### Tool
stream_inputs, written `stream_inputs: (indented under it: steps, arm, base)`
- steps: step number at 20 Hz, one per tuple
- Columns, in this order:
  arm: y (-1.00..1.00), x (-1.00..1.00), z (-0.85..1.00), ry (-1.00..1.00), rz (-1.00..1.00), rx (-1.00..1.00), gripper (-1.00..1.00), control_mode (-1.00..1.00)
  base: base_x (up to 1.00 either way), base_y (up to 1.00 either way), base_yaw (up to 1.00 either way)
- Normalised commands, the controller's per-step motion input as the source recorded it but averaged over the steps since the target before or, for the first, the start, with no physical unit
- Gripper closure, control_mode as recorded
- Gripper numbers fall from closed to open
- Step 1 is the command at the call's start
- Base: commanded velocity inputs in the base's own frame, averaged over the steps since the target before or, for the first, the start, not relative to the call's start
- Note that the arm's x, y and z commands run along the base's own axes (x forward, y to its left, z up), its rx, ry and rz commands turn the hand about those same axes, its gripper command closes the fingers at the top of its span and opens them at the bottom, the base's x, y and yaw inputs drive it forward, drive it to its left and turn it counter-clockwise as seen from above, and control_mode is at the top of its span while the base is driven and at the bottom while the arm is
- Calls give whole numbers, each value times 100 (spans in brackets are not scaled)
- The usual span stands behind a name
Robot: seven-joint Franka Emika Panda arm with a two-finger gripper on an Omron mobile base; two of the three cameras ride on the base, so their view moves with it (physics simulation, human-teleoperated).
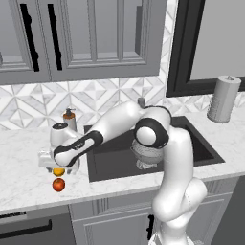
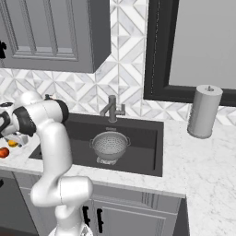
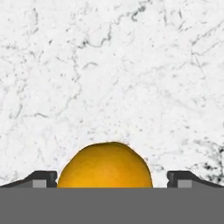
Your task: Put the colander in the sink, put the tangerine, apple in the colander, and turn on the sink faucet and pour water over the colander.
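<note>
Wide-open gripper (image 3: pixel 112 180) with room each side of tangerine (image 3: pixel 105 166); apple (image 1: pixel 58 184) just beside; bare counter (image 3: pixel 131 65) around.

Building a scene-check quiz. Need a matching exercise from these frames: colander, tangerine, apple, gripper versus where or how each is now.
Things:
1. colander
2. tangerine
3. apple
4. gripper

States:
A. on the marble counter, nearer the front edge than the other fruit
B. in the sink, below the sink faucet
C. open, not gripping
D. on the counter between the fingertips

Pairs: 1-B, 2-D, 3-A, 4-C
</note>
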Motion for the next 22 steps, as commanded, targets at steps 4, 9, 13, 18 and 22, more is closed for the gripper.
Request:
stream_inputs:
  steps: [4, 9, 13, 18, 22]
  arm:
    - [1, 0, -15, 0, 0, 0, -100, -100]
    - [0, 0, -14, 0, 0, 0, -100, -100]
    - [1, 4, -16, 1, 0, 0, 100, -100]
    - [-25, -7, -2, 1, 0, 0, 100, -100]
    - [-53, -24, 15, 5, 1, 1, 100, -100]
  base:
    - [0, 0, 0]
    - [0, 0, 0]
    - [0, 0, 0]
    - [0, 0, 0]
    - [0, 0, 0]
